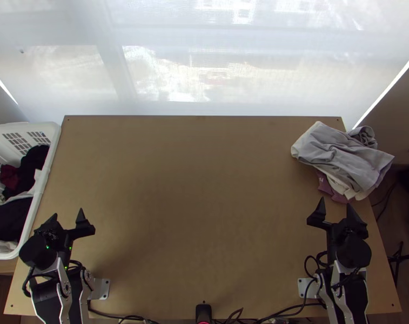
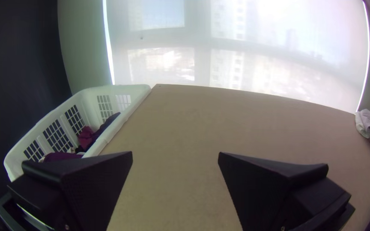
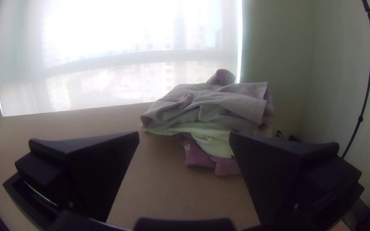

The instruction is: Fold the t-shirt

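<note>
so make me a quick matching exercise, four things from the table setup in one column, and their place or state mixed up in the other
1. white basket
2. grey cloth
3. mauve cloth
4. left gripper

A. poking out from under the heap
B. open, with nothing between its fingers
C. holding dark clothes
D. lying rumpled on top of the heap

Pairs: 1-C, 2-D, 3-A, 4-B

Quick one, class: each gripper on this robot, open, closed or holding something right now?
Left gripper: open, black fingers apart, holding nothing.
Right gripper: open, black fingers apart, holding nothing.
</note>
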Controlling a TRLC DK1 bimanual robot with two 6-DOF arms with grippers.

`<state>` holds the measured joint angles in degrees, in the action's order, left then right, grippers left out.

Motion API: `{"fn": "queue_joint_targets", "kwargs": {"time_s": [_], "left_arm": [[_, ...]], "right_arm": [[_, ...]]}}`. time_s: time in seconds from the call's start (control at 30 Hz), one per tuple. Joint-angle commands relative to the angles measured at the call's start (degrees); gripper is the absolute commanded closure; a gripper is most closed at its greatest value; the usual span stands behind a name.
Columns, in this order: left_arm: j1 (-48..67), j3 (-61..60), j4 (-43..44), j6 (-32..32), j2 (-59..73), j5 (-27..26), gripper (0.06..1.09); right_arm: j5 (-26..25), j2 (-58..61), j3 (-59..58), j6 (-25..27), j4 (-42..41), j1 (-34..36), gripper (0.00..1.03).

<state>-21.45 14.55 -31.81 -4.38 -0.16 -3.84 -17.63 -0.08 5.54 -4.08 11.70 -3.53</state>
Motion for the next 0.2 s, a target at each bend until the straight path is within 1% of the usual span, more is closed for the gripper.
{"fn": "queue_joint_targets", "kwargs": {"time_s": [0.0, 0.17], "left_arm": [[-0.08, -0.04, 0.0, -0.01, -0.01, -0.03, 0.11], [-0.08, -0.04, 0.0, -0.01, -0.01, -0.03, 0.11]], "right_arm": [[-0.04, -0.01, 0.0, -0.05, 0.07, 0.01, 0.05], [-0.04, -0.01, 0.0, -0.05, 0.07, 0.01, 0.05]]}}
